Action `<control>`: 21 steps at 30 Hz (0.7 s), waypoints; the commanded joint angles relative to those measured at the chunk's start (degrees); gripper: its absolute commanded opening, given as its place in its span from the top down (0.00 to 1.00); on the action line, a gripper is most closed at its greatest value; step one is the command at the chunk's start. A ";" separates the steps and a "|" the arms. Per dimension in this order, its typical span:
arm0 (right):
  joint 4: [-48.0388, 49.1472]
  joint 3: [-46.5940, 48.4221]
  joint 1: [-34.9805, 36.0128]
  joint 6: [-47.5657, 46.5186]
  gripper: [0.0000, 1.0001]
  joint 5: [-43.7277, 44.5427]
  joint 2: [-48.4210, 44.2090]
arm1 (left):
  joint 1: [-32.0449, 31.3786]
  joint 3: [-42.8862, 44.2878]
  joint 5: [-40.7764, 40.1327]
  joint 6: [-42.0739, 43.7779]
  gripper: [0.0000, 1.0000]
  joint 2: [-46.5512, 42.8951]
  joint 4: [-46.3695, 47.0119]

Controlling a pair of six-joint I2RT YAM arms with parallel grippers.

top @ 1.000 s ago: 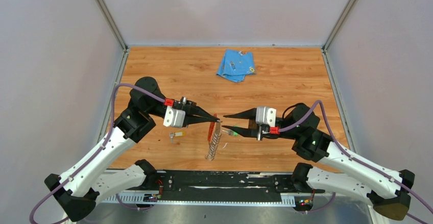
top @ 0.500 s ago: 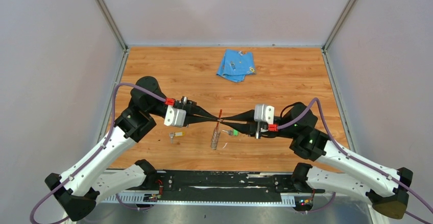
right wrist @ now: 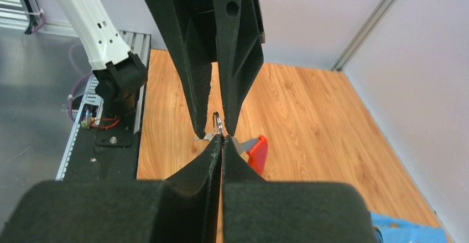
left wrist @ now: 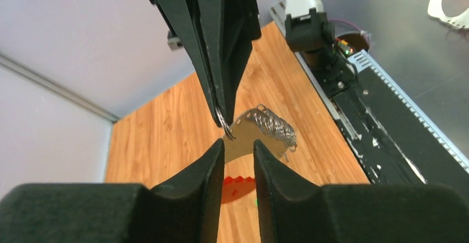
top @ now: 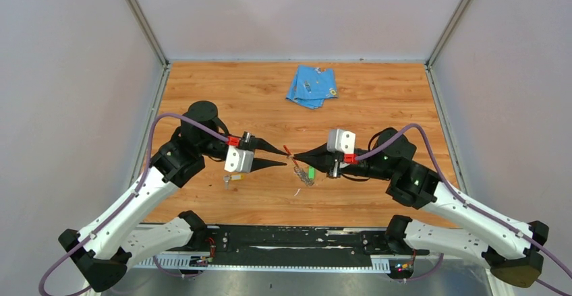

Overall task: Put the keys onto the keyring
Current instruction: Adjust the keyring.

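The keyring (top: 302, 174) hangs over the middle of the table, a flat silvery piece with a red edge (right wrist: 257, 150) and a wire coil (left wrist: 272, 125). My right gripper (top: 295, 156) is shut on its small split ring (right wrist: 218, 122). Facing it tip to tip, my left gripper (top: 284, 158) is open, its fingertips (right wrist: 200, 128) standing either side of that ring without pinching it. The green-headed key (top: 311, 172) lies on the wood just below the right fingers. The yellow-headed key (top: 228, 181) lies under the left wrist.
A folded blue cloth (top: 311, 85) lies at the back of the wooden table (top: 378, 107). Grey walls close in the left, right and far sides. The black base rail (top: 290, 239) runs along the near edge.
My right gripper moved in and shut on the keyring's ring. The left gripper let go, opened and drew back slightly. The keyring swung from hanging straight down toward the right gripper.
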 commanded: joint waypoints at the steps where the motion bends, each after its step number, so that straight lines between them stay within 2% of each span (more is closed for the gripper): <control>1: -11.27 6.18 0.10 -2.13 0.99 3.05 0.98 | -0.37 2.02 -4.55 7.05 0.69 0.24 -10.16; 4: -15.13 8.36 0.08 -3.09 1.00 2.99 2.16 | -0.37 2.18 -4.95 4.45 0.65 0.32 -8.80; 9: -16.98 9.95 0.12 -3.77 0.99 2.64 3.21 | -0.37 2.79 -5.22 -5.80 0.58 1.74 -3.64; 13: -16.99 10.21 0.12 -3.95 1.00 2.02 3.62 | -0.37 2.85 -4.17 -8.57 0.54 2.31 -2.75; 21: -14.99 9.88 0.12 -3.06 0.99 1.67 3.97 | -0.45 2.41 -2.66 -11.08 0.70 3.52 -2.18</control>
